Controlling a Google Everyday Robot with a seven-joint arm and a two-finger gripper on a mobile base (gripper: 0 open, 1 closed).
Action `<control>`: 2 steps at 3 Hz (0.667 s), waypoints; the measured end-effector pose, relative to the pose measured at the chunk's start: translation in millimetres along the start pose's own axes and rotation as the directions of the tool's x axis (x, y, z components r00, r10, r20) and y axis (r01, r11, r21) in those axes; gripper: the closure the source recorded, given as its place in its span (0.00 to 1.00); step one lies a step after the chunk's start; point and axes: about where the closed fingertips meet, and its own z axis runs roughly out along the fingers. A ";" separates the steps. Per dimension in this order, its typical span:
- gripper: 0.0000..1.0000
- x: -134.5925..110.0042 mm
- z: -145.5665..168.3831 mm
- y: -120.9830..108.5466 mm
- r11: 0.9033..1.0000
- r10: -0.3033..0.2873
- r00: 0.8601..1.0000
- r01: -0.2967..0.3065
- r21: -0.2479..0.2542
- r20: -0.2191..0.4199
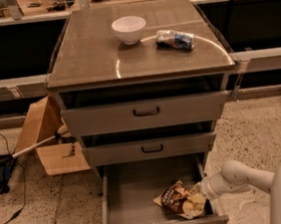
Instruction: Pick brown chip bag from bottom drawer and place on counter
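Note:
The brown chip bag point(178, 199) lies crumpled in the front right corner of the open bottom drawer point(129, 195). My gripper point(198, 194) reaches into the drawer from the right over its side wall and sits at the bag's right edge, touching it. The white arm point(247, 177) leads off to the lower right. The counter point(89, 54) is the glossy grey-brown top of the cabinet, above the two shallower drawers.
A white bowl point(129, 29) and a blue-and-silver foil packet point(175, 39) sit on the counter. The two upper drawers point(145, 112) stand slightly open, overhanging the back of the bottom drawer. A cardboard box point(48, 138) and a long-handled tool point(15, 156) lie on the floor at the left.

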 end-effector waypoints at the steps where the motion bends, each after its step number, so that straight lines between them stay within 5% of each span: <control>1: 1.00 -29.8 -34.1 29.0 0.999 -0.041 0.998 0.041 0.008 0.041; 2: 1.00 -82.3 -84.5 69.3 0.994 -0.107 0.992 0.105 0.041 0.060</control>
